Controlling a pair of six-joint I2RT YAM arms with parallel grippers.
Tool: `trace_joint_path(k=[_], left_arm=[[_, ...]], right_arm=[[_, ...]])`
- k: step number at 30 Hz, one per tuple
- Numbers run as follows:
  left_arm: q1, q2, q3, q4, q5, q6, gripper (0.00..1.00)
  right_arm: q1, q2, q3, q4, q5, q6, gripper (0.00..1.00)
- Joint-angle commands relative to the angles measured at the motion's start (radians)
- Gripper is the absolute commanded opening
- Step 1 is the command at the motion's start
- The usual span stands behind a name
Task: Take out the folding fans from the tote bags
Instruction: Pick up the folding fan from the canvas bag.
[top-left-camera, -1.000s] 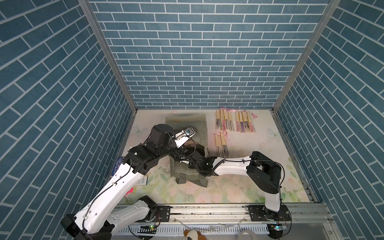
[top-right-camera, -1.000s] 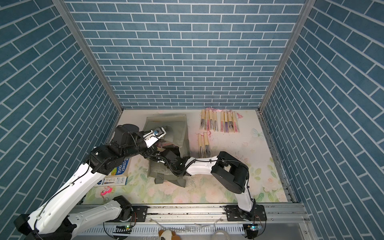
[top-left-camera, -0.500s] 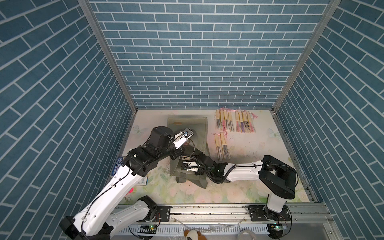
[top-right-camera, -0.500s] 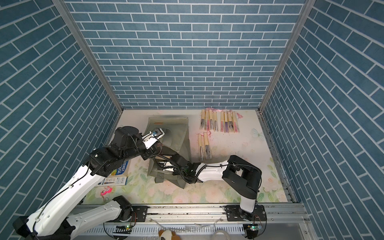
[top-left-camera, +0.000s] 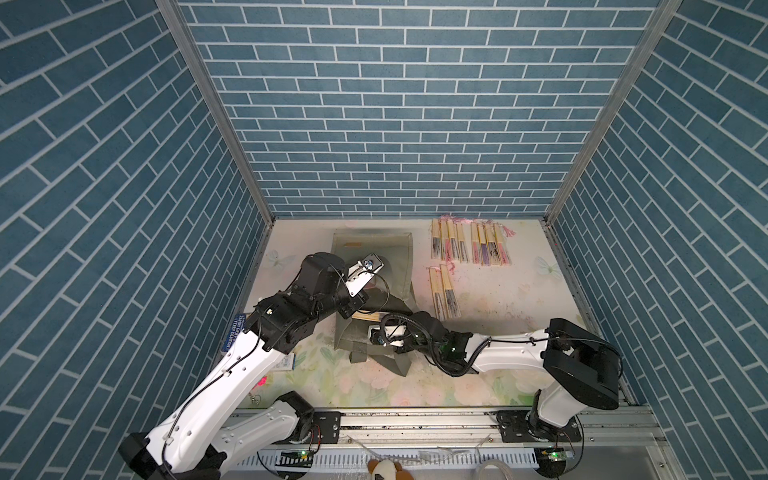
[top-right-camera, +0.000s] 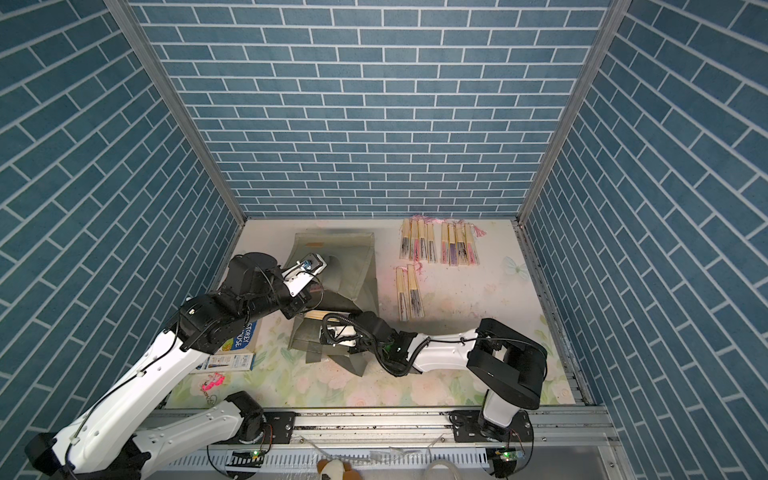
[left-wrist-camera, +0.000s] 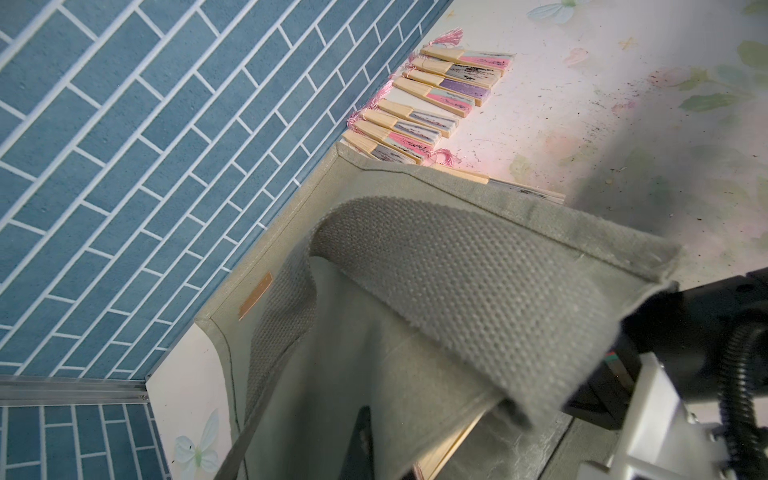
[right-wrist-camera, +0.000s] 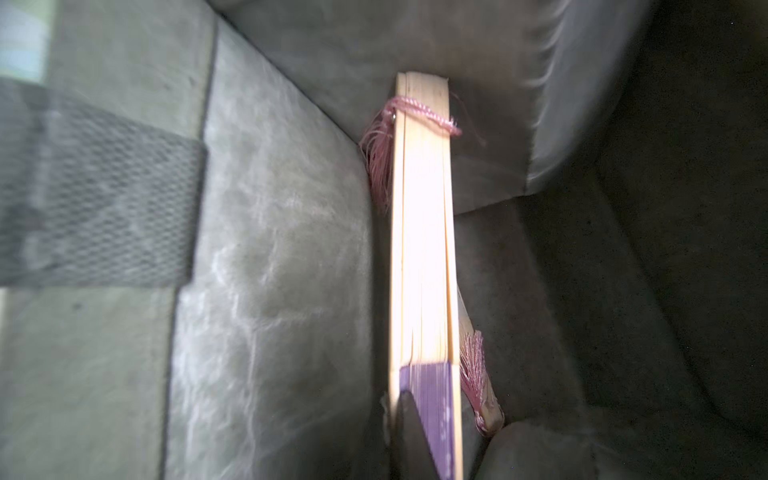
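**Editor:** Which arm has the tote (top-left-camera: 395, 249)?

**Photographer:** The left claw (top-left-camera: 353, 308) is clamped tight on the bag's upper fabric beside the woven strap (left-wrist-camera: 457, 282), holding the mouth lifted. Exactly which layer it pinches is hidden. The grey-green tote lies on the table (top-left-camera: 519, 299) left of centre, with its base near the back edge and its mouth toward the front. A small orange mark (left-wrist-camera: 255, 297) shows on its side.

**Editor:** And the right claw (right-wrist-camera: 430, 453)?

**Photographer:** It reaches in through the mouth and is closed on the purple fan (right-wrist-camera: 422, 249), pinching the pleated end. The bamboo sticks and a pink tassel point deeper into the bag. In both top views the fan's pale sticks show just inside the mouth. A second fan (right-wrist-camera: 486, 411) lies beneath it, mostly hidden.

**Editor:** And the fans outside the bag?

**Photographer:** Eight fans (top-left-camera: 469, 247) lie side by side along the back edge, toward the right back corner, with their tassels toward the wall. Two fans (top-left-camera: 444, 291) lie just in front of that row's left end, just beside the tote. A blue book (top-right-camera: 241, 336) sits at the left edge, partly under the left arm.
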Motion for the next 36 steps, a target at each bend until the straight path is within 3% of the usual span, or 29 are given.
trace_joint_path(k=[1,10,25,32,36], left_arm=[[0.000,-0.012,0.007,0.004,-0.027,-0.025,0.00],[-0.001,-0.009,0.029,-0.007,-0.075,-0.055,0.01],[0.000,0.016,0.064,-0.018,-0.150,-0.094,0.01],[0.000,0.030,0.084,-0.023,-0.186,-0.092,0.01],[0.000,0.025,0.077,-0.020,-0.178,-0.076,0.02]], right_arm=[[0.010,-0.059,-0.006,0.026,-0.080,-0.011,0.00],[0.008,-0.185,-0.126,0.083,-0.144,0.020,0.00],[0.000,-0.341,-0.155,0.137,-0.361,0.246,0.00],[0.000,-0.449,-0.123,0.007,-0.484,0.348,0.00],[0.000,-0.534,-0.139,-0.014,-0.493,0.424,0.00]])
